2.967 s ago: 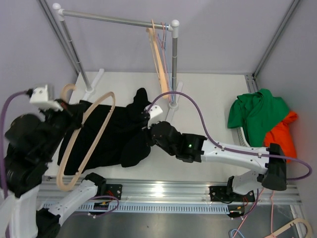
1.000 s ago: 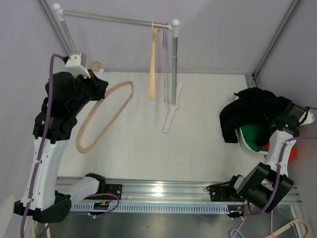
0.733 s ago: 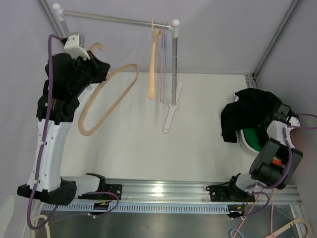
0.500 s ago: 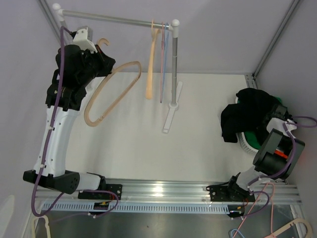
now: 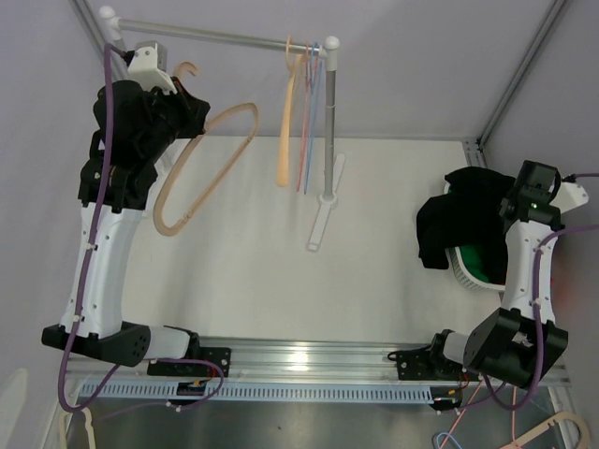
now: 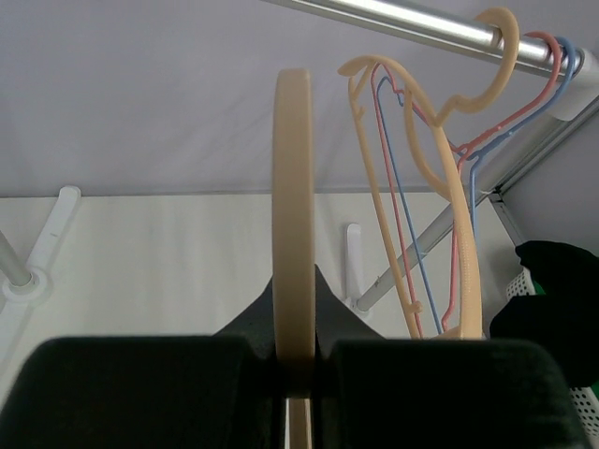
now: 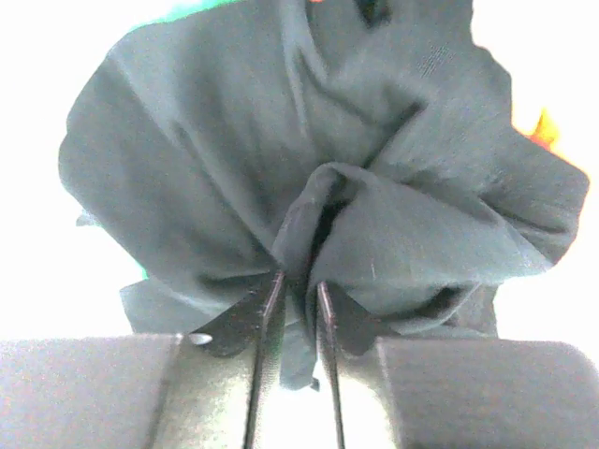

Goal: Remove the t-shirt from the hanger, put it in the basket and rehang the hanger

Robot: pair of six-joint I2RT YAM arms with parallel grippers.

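Landmark: clothes rail (image 5: pixel 215 36), w/ upright post (image 5: pixel 328 122) at its R end.
T-shirt: black t-shirt (image 5: pixel 463 220), off the hanger. It's bunched and draped over the rim of a white basket (image 5: pixel 459 271), far R of the post, by the table (image 5: pixel 262 271) R edge.
Under shirt: green cloth (image 5: pixel 482 258) in the basket. A bit of orange cloth (image 7: pixel 545 123) shows at the shirt's edge in R wrist view.
R jaws: over the shirt at the basket, well R of the post. Narrow gap, w/ a raised fold of the shirt betw. the tips. Can't tell if the fold is pinched or lying loose.
Hanger: wooden hanger (image 6: pixel 292 187), bare, up in the air near the rail's L end. Its hook (image 5: pixel 188 65) is just below the bar, not on it. The body slants down toward the table.
L jaws: clamped tight on the hanger. Its bar runs straight up betw. the fingers in L wrist view.
L arm: L arm (image 5: pixel 98 243) raised high, well L of the post.
Also on rail: other hangers bunched right beside the post, i.e. one tan (image 5: pixel 288 122) and two thin ones, pink & blue (image 5: pixel 306 140).
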